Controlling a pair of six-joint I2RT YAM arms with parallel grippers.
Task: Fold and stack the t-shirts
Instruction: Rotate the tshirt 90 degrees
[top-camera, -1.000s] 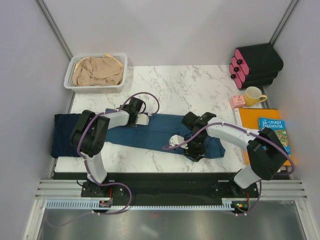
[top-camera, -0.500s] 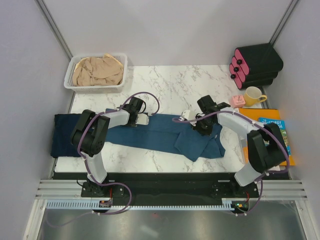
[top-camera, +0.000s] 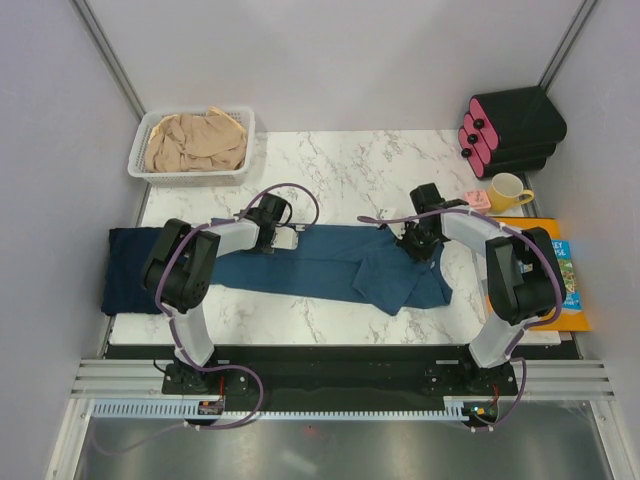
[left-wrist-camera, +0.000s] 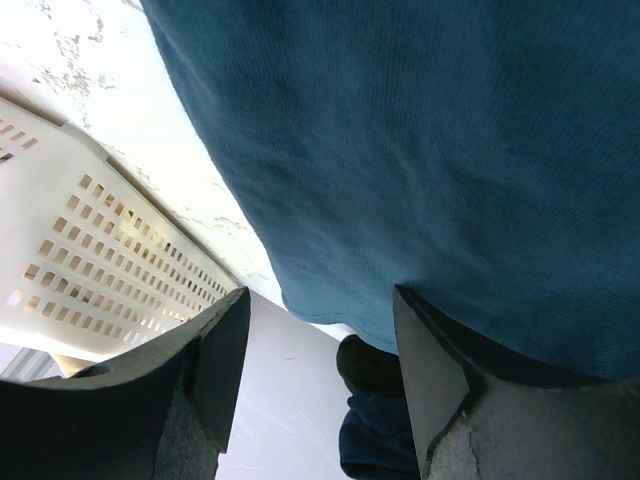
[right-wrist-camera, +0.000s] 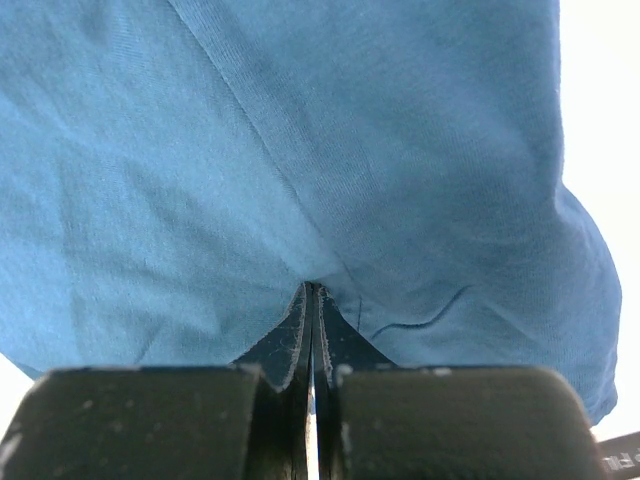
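Note:
A teal-blue t-shirt (top-camera: 320, 265) lies stretched across the middle of the table, its right part bunched into a flap. My right gripper (top-camera: 411, 243) is at the shirt's back right edge. In the right wrist view it (right-wrist-camera: 313, 292) is shut on a pinch of the teal fabric (right-wrist-camera: 300, 130). My left gripper (top-camera: 284, 239) rests at the shirt's back left edge. It (left-wrist-camera: 320, 375) stands open in the left wrist view, the teal cloth (left-wrist-camera: 450, 150) lying just ahead of its fingers. A navy t-shirt (top-camera: 130, 272) hangs over the table's left edge. A beige t-shirt (top-camera: 195, 140) is crumpled in the basket.
The white slotted basket (top-camera: 137, 158) stands at the back left corner, also in the left wrist view (left-wrist-camera: 80, 260). At the right are a yellow mug (top-camera: 508, 190), a pink box (top-camera: 474, 203), a black and pink holder (top-camera: 512, 130) and an orange book (top-camera: 530, 240).
My right gripper has shut on the teal shirt and moved from the front middle toward the back right, dragging the fabric into a flap. The left arm has stayed put.

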